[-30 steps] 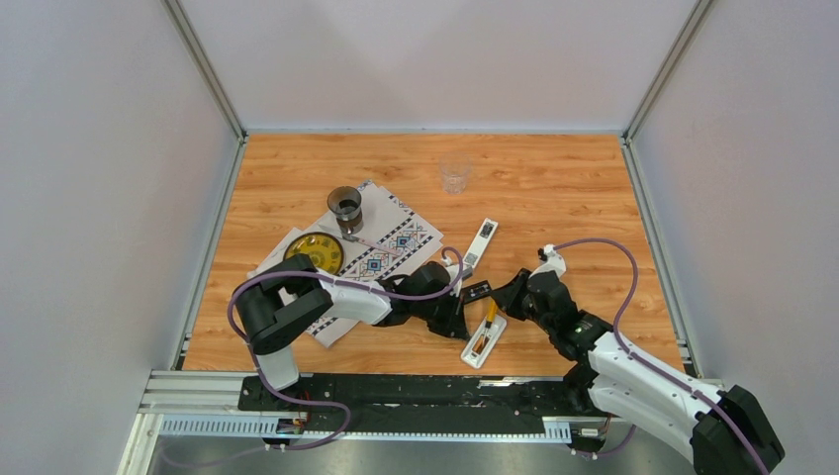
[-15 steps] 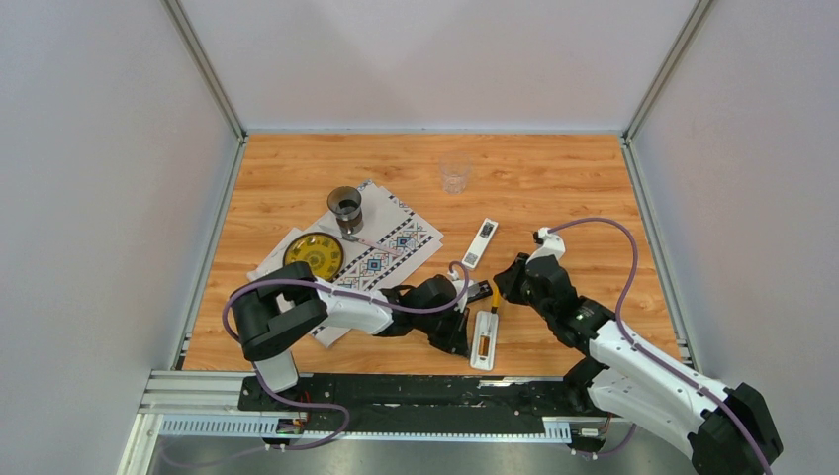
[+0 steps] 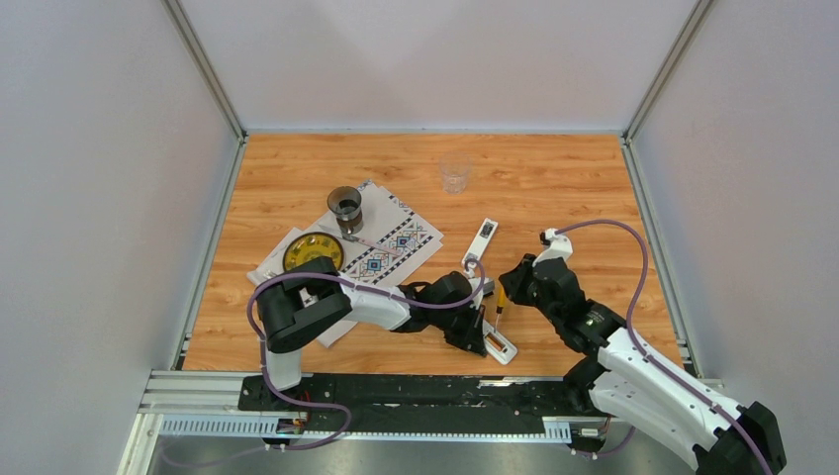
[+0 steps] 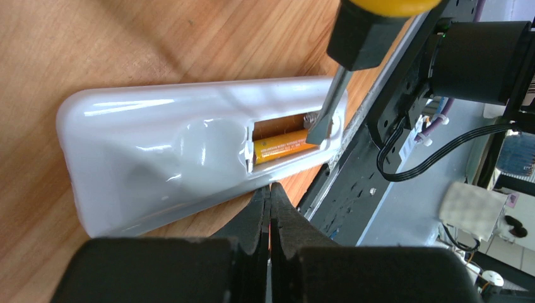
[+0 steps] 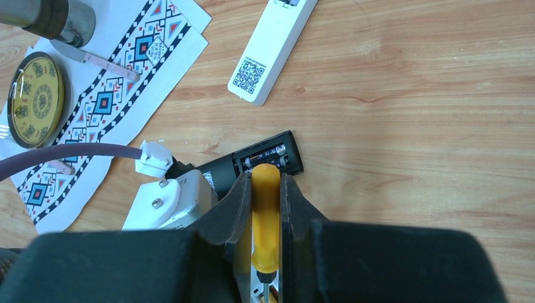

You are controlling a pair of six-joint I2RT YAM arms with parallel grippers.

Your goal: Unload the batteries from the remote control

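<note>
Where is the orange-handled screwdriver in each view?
Top external: the screwdriver stands just right of centre.
Left wrist: upper right, its tip in the battery bay.
Right wrist: bottom centre, its handle between the fingers.
Shared landmark: the open white remote under its tip.

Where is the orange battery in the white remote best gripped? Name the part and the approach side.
Probably its spring end, from above. The battery lies sunk lengthwise in the white remote, with a wall flanking one long side, so only the end at the screwdriver tip, once levered up, offers a pinch.
</note>
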